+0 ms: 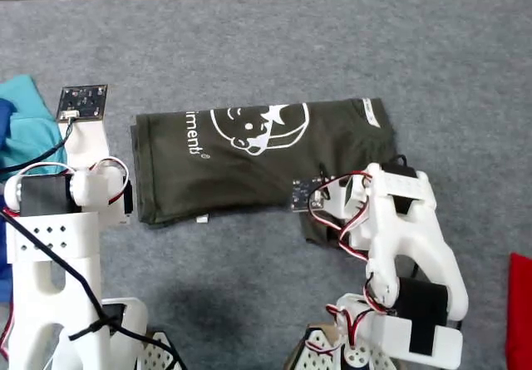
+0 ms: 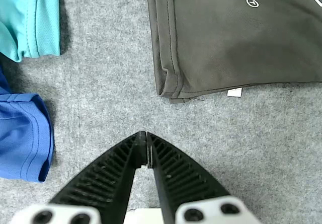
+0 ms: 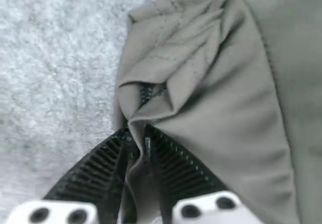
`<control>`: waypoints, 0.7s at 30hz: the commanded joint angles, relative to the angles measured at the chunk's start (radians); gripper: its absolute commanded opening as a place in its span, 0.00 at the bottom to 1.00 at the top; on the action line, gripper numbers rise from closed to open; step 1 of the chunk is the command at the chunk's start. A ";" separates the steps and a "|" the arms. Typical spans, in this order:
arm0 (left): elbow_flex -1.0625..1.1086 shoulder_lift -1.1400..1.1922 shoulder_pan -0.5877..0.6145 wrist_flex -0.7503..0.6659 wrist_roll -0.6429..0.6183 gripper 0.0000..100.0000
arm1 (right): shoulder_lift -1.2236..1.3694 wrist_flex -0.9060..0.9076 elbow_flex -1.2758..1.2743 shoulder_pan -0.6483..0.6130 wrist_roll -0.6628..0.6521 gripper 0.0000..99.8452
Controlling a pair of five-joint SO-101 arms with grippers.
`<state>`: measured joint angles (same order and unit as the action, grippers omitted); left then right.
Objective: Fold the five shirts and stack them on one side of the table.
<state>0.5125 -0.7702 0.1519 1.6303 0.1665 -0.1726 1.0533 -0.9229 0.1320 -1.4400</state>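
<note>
Dark green shirt with a white printed motif, lying part-folded into a long band across the middle of the grey felt tabletop. Its doubled hems were stacked at the end nearest the left arm. The end nearest the right arm was bunched and uneven.

The right end effector was clamped on a puckered ridge of fabric at the shirt's near edge. Its jaws were almost together, with cloth gathered between and around them. The left end effector had its jaws pressed together on nothing. It hung over bare felt just short of the shirt's stacked corner, apart from it.

A teal shirt and a blue shirt lay crumpled at the tabletop's edge on the left arm's side. A red cloth showed at the opposite edge (whether it was a shirt could not be told).

Handling, as judged:
- The shirt appeared light, limp and thin, holding no shape of its own.
- A pinch on a single layer would likely drag that layer and leave the rest behind.
- The felt looked likely to grip the cloth, so sliding would rumple it.
- The better holds seemed to be the stitched hems and corners, taken through all layers, one at each end, so the band would lift evenly.
</note>
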 commanded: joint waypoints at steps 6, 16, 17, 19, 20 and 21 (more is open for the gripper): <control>-0.052 -0.007 0.011 0.005 0.006 0.02 | 0.004 0.074 0.133 -0.002 0.043 0.01; -0.052 -0.007 0.011 0.005 0.003 0.02 | 0.024 0.206 0.415 -0.038 0.037 0.01; -0.052 -0.007 0.011 0.005 0.003 0.02 | 0.039 0.207 0.432 -0.045 0.037 0.01; -0.052 -0.007 0.011 0.005 0.003 0.02 | 0.088 0.215 0.481 -0.065 0.037 0.01; -0.052 -0.007 0.011 0.005 0.003 0.02 | 0.117 0.226 0.512 -0.070 0.037 0.01; -0.052 -0.007 0.011 0.005 0.003 0.02 | 0.151 0.236 0.549 -0.076 0.037 0.01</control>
<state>0.5125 -0.7702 0.1519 1.6303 0.1665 -0.0760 1.2666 -0.4856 0.0813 -1.4093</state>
